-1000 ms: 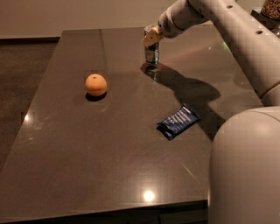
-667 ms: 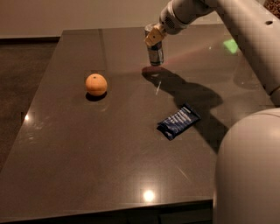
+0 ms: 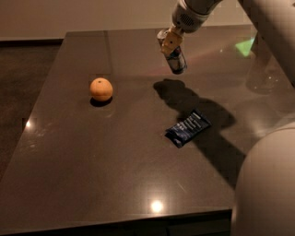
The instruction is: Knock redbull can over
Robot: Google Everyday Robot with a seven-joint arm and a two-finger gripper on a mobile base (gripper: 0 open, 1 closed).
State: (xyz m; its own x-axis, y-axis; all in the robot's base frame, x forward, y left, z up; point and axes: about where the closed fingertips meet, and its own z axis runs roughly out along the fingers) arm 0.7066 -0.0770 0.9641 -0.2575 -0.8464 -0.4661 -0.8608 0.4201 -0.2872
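The gripper [image 3: 169, 42] sits at the far side of the table [image 3: 115, 175], right on the upper end of the redbull can [image 3: 177, 62]. It is clamped on the can; its pale yellowish tip covers the can's top.

And the can is tilted! It is a slim cylinder with dark blue and silvery panels, its upper end up-left at the gripper and its lower end slanting down to the right. Its dark shadow [image 3: 173, 88] lies on the tabletop just under that lower end. The base is clear of the surface.

The white arm [image 3: 193, 11] reaches in from the upper right.

Further out, the orange [image 3: 101, 89] rests well off to the left of the can. A flat dark-blue snack wrapper [image 3: 187, 128] lies nearer the camera, at the edge of the arm's long shadow. The robot's rounded white body [image 3: 267, 184] fills the lower right corner.
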